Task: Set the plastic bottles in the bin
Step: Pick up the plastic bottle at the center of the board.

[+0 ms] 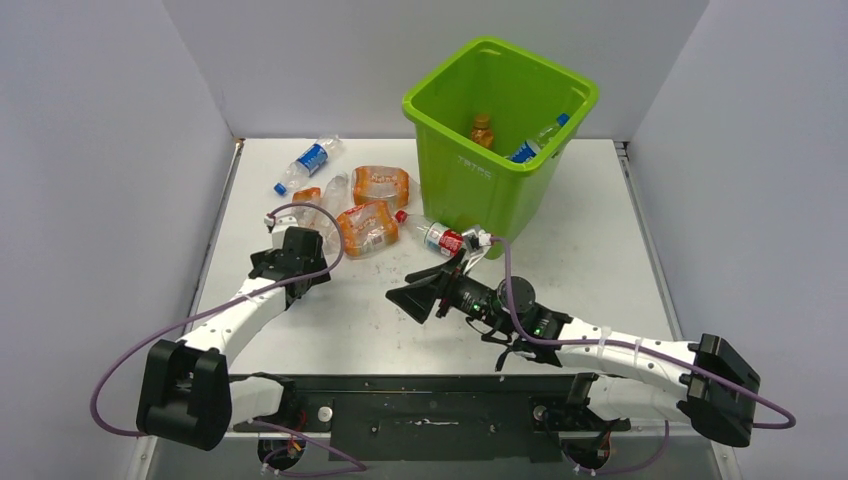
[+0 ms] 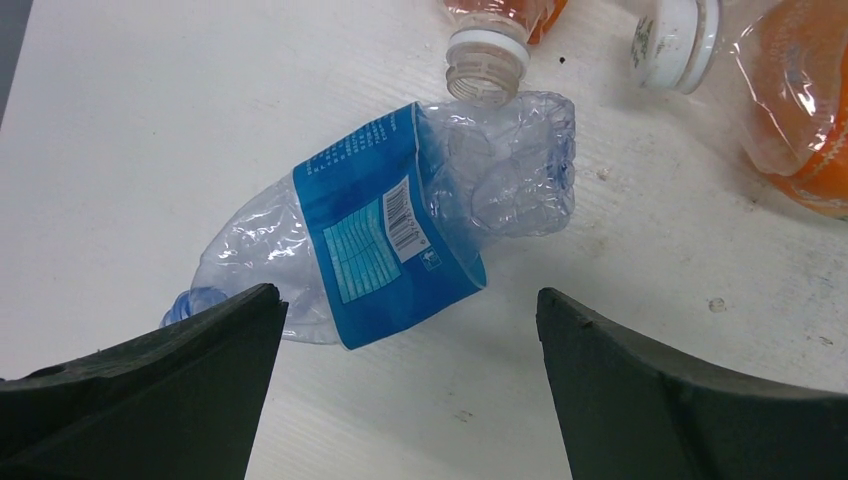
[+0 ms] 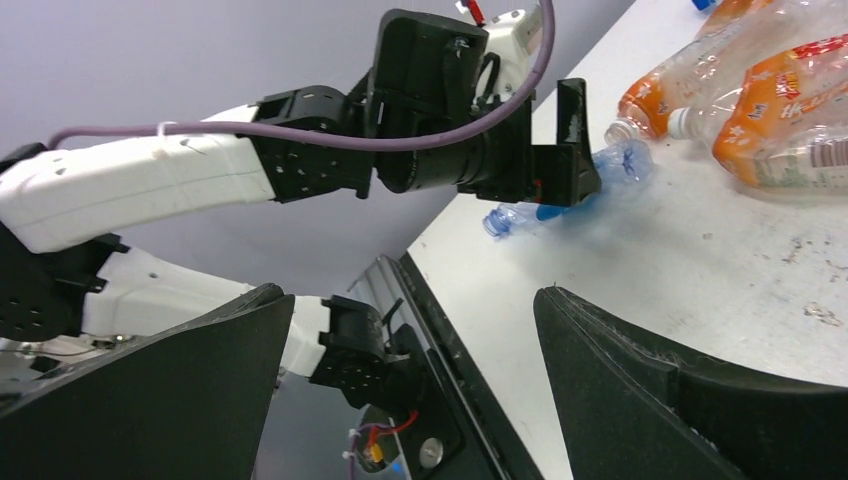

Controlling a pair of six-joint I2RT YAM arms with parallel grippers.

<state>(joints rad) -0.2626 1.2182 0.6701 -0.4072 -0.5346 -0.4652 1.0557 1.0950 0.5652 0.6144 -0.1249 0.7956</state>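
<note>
The lime-green bin (image 1: 470, 172) stands at the back right. An orange bottle (image 1: 483, 131) and a blue-labelled bottle (image 1: 535, 140) lie in it. Several crushed bottles lie left of it: a blue-labelled one (image 1: 308, 162), two large orange ones (image 1: 380, 184) (image 1: 366, 228) and a red-labelled one (image 1: 440, 238) against the bin's foot. My left gripper (image 2: 410, 295) is open, low over the table. A crushed clear bottle with a blue label (image 2: 400, 230) lies just ahead of its tips, its end by the left finger (image 2: 200, 360). My right gripper (image 1: 425, 295) is open and empty, pointing left at mid-table.
White walls close the table at the left, back and right. The arm bases and a black rail (image 1: 430, 395) line the near edge. In the left wrist view an open bottle neck (image 2: 487, 60) and a white cap (image 2: 676, 40) lie just beyond the blue-labelled bottle.
</note>
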